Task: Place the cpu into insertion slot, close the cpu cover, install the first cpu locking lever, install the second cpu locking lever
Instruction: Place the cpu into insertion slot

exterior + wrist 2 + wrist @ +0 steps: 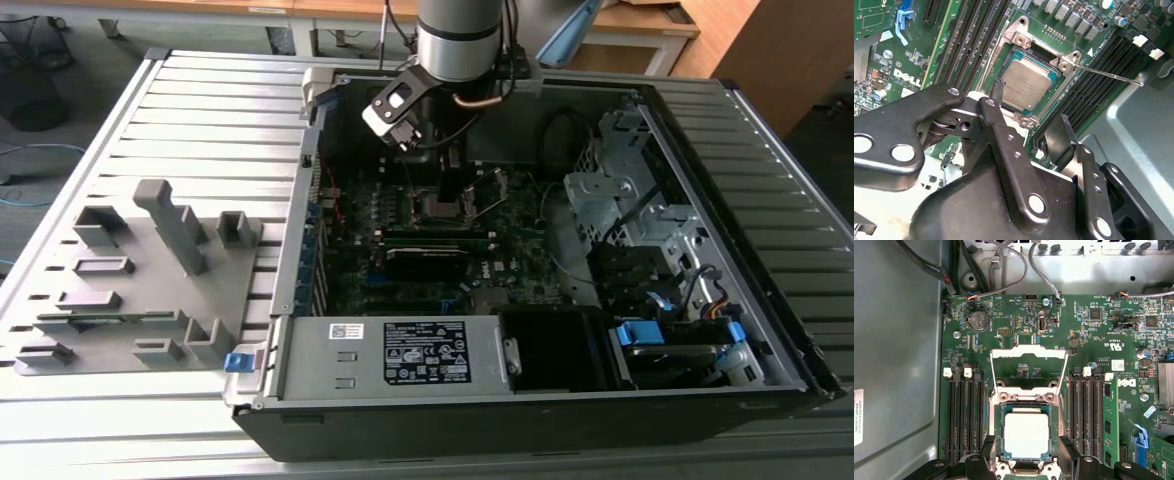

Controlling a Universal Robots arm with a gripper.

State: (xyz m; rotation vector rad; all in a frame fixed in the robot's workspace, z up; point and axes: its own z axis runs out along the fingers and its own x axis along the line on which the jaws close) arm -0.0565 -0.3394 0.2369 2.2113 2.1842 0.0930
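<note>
Room directly above the cpu (1026, 435) is free; the gripper (1026, 462) fingers stand apart on either side of it. The open cover (1029, 351) blocks one edge of the slot (994, 425). Memory slots (966, 420) flank two sides, and a lever (1109, 75) juts outward.

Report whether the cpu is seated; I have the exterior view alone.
Observer: In the first wrist view the cpu lies flat in the insertion slot.
Operator: Give me the cpu cover.
Observer: The cpu cover is swung up off the slot, not closed.
Operator: Now the end effector.
Observer: The end effector is open, one finger on each side of the slot, holding nothing.
</note>
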